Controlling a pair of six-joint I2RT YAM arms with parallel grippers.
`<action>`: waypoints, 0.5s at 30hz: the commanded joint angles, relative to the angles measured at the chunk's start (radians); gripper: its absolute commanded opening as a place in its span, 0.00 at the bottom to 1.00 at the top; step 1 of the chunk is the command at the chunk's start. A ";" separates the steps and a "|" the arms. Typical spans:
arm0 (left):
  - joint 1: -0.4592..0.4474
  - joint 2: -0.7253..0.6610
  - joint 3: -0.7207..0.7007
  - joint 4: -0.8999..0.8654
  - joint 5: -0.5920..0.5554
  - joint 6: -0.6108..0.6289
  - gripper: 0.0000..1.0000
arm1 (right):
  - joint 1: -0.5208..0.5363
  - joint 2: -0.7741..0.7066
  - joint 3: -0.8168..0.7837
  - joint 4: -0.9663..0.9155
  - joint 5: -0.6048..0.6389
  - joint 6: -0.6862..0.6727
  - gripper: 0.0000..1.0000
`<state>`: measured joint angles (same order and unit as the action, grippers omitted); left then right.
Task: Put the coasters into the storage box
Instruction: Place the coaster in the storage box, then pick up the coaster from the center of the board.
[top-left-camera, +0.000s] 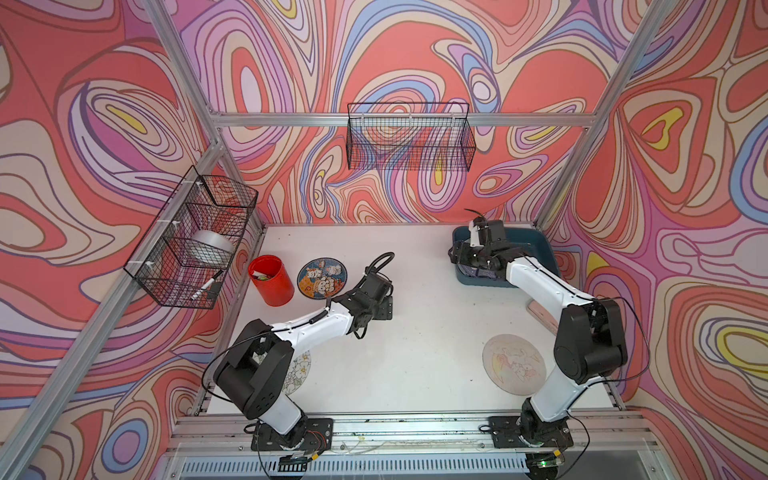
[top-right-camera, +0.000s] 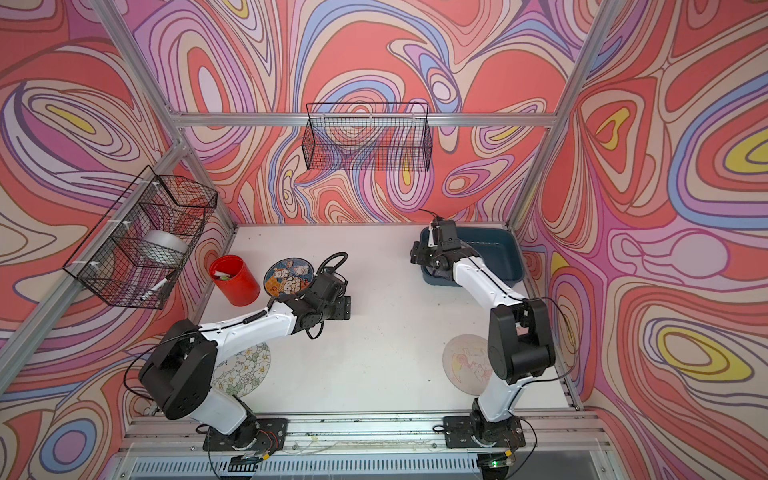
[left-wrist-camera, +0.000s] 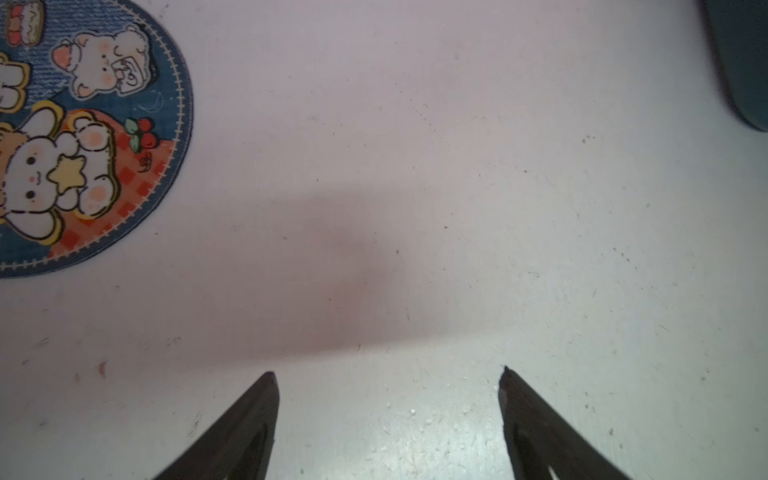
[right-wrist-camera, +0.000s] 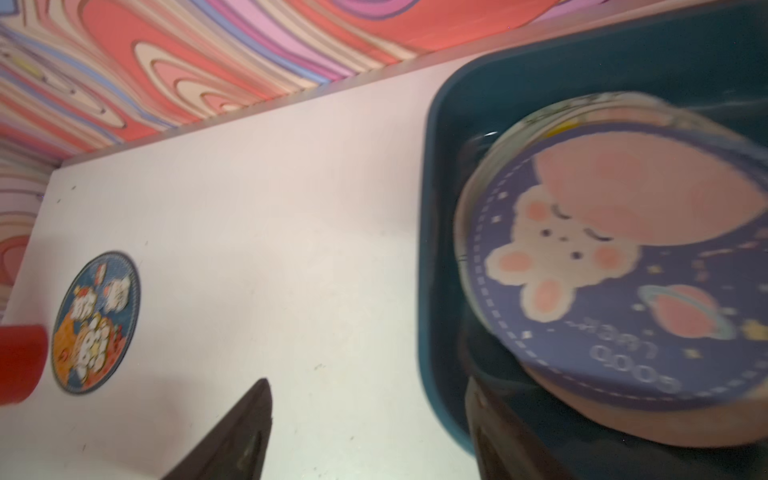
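White tabletop (top-left-camera: 415, 332) shows us, from the left, a red cylindrical plastic cup (top-left-camera: 272, 280), a round blue cartoon coaster (top-left-camera: 322, 277) and the left gripper (left-wrist-camera: 388, 374), wide open and empty. The right gripper (right-wrist-camera: 370, 386), also open and empty, stands across the wall of the dark teal plastic storage box (top-left-camera: 536, 249), where we see coasters (right-wrist-camera: 623, 270) stacked.

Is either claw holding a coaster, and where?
Nothing held: left claw open over the table; right claw open at the storage box, purple coaster inside.
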<state>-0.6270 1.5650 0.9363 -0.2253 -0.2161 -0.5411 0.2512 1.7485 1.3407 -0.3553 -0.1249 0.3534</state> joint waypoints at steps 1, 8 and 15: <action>0.069 -0.031 -0.013 -0.045 -0.022 -0.028 0.85 | 0.057 0.070 0.022 0.023 -0.090 0.030 0.75; 0.237 0.016 0.053 -0.113 0.019 0.016 0.85 | 0.150 0.153 0.037 0.065 -0.150 0.077 0.75; 0.328 0.153 0.222 -0.169 0.037 0.082 0.84 | 0.187 0.190 0.043 0.078 -0.182 0.089 0.75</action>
<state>-0.3218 1.6691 1.1000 -0.3367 -0.1925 -0.4992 0.4274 1.9156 1.3586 -0.3027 -0.2825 0.4294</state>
